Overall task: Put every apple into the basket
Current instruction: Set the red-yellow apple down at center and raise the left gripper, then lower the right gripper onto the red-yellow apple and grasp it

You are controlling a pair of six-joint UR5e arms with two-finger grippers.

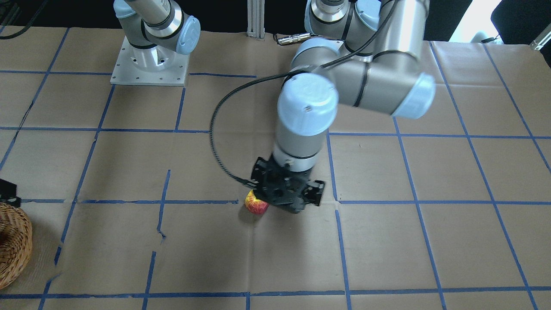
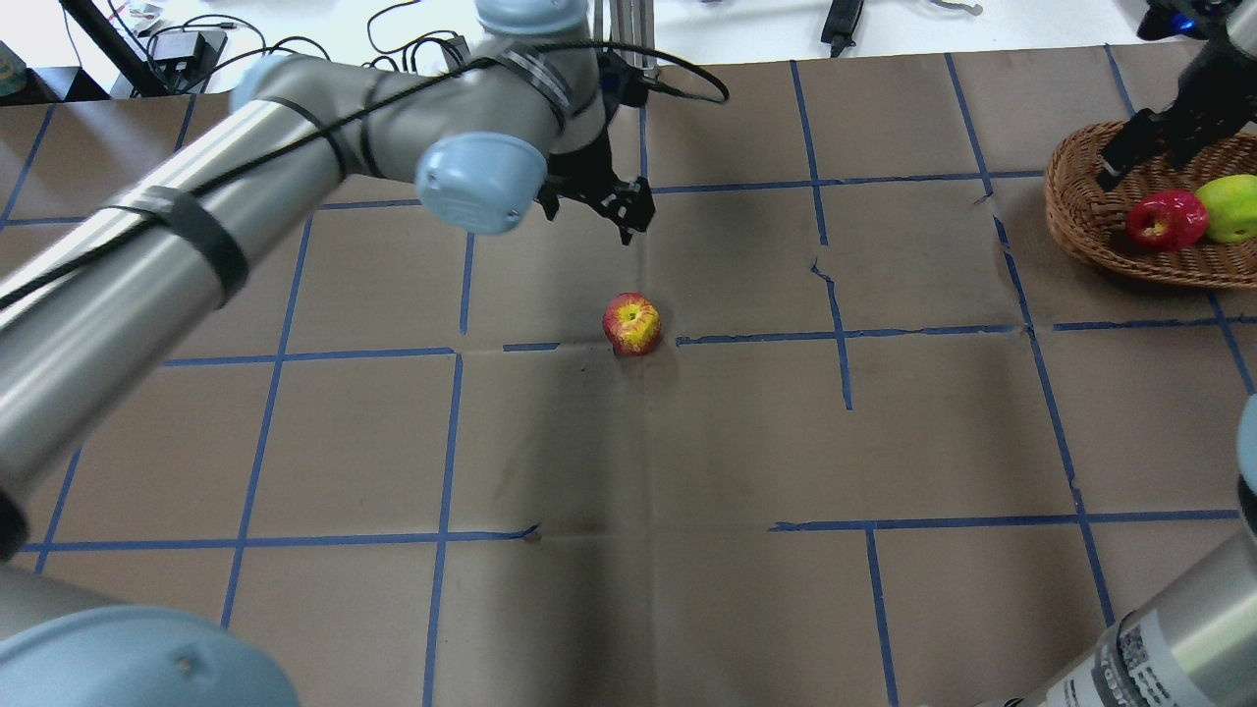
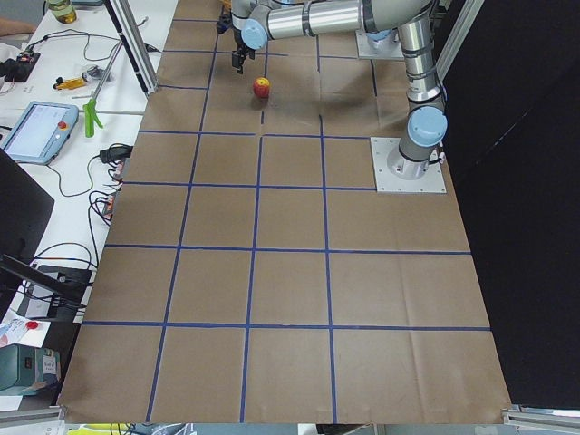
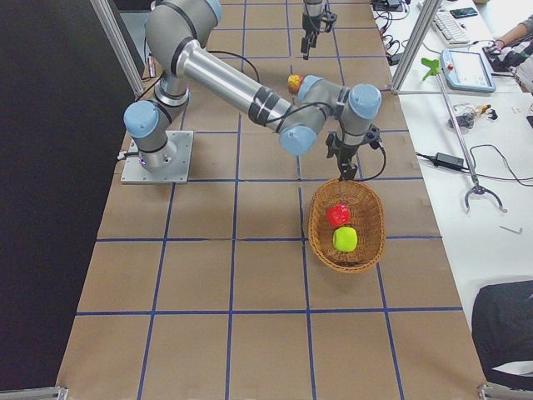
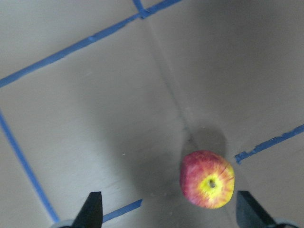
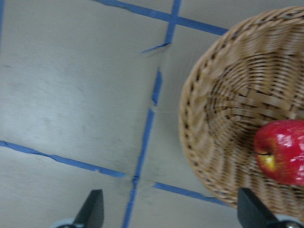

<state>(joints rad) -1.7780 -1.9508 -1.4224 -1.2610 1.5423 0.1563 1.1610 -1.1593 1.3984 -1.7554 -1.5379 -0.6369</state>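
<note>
Left arm (image 2: 295,128) stretched forward, left hand (image 5: 169,213) pointing down, jaws wide apart, right hand (image 6: 171,213) likewise parted

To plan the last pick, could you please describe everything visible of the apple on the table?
The apple is small and round, red with a yellow blush around its stem pit, which faces up. It looks smooth and whole. It sits on the paper-covered table in a gap of a blue tape line, far from the basket. Only the table touches it; the open left gripper hangs above, apart.
</note>
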